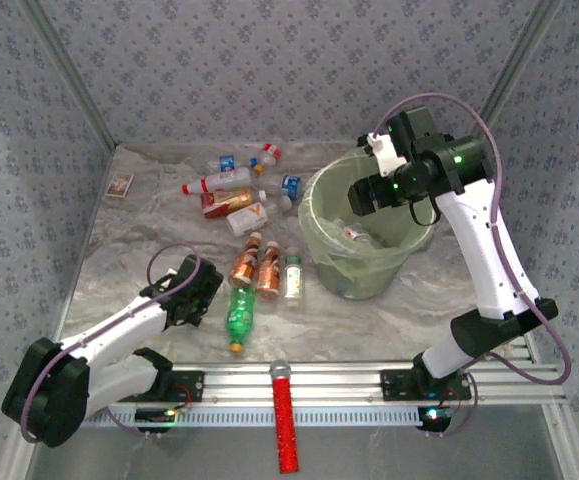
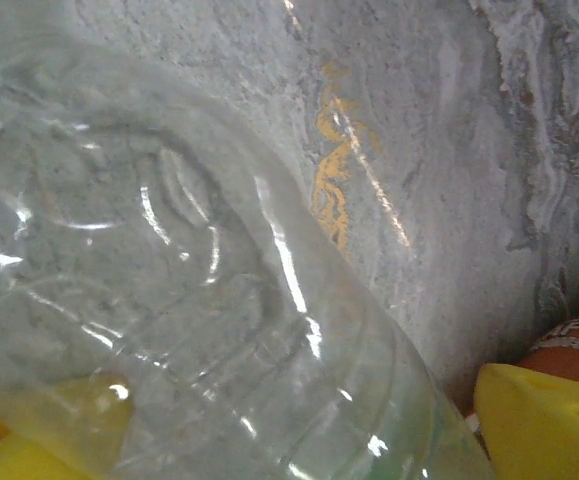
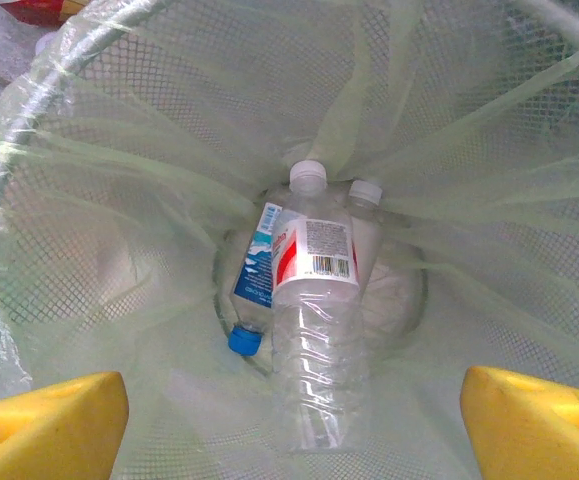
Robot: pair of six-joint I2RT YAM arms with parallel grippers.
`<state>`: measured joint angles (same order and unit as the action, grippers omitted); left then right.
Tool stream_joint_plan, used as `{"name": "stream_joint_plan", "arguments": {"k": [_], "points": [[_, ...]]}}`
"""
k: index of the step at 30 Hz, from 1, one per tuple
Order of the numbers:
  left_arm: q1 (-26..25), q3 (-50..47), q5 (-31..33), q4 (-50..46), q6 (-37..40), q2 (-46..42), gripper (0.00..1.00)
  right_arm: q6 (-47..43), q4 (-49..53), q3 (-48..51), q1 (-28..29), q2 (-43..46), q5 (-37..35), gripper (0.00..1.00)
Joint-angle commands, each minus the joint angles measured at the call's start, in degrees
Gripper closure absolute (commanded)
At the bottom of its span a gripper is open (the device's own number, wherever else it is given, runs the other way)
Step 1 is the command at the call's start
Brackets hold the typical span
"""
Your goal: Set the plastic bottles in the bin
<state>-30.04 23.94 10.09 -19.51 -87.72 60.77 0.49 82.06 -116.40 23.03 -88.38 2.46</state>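
The clear bottle (image 2: pixel 169 300) sits right up against my left wrist camera, low over the table (image 2: pixel 449 150). Its thin, ribbed wall looks empty, so I judge it very light, smooth and easy to dent. A gentle squeeze across the ribbed body should hold better than one on the glossy shoulder. It is too close for me to tell which way its long axis runs or where the cap is.

It lies between the yellow pads of my left gripper (image 2: pixel 289 440). One pad shows through the plastic and the other stands just beside the wall. I cannot tell whether they are clamped on it.

Nearby on the table the green bottle (image 1: pixel 239 312) lies with its long axis running near to far and its orange cap towards my bases. The two copper-orange bottles (image 1: pixel 257 265) lie roughly parallel to it, with their caps pointing away.

My right gripper (image 3: pixel 294 430) hangs over the bin (image 1: pixel 314 215), its fingers spread wide and holding nothing. On the bin's floor a white-capped bottle (image 3: pixel 314 330) lies flat beside a blue-capped bottle (image 3: pixel 259 265).
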Motion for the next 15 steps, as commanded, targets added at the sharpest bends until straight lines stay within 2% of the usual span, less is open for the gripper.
{"name": "stream_joint_plan", "arguments": {"k": [1, 12, 15], "points": [[1.89, -0.29, 0.30, 6.58, 1.66, 2.56, 0.16, -0.59, 0.64, 0.54, 0.35, 1.60, -0.49, 0.12], [2.10, 4.85, 1.77, -0.76, 8.02, -0.95, 0.39, -0.33, -0.74, 1.09, 0.09, 2.50, 0.48, 0.12], [2.13, 7.30, 2.09, -3.34, 11.17, -2.68, 0.41, 0.13, -1.80, 1.00, -0.08, 2.84, 1.50, 0.13]]}}
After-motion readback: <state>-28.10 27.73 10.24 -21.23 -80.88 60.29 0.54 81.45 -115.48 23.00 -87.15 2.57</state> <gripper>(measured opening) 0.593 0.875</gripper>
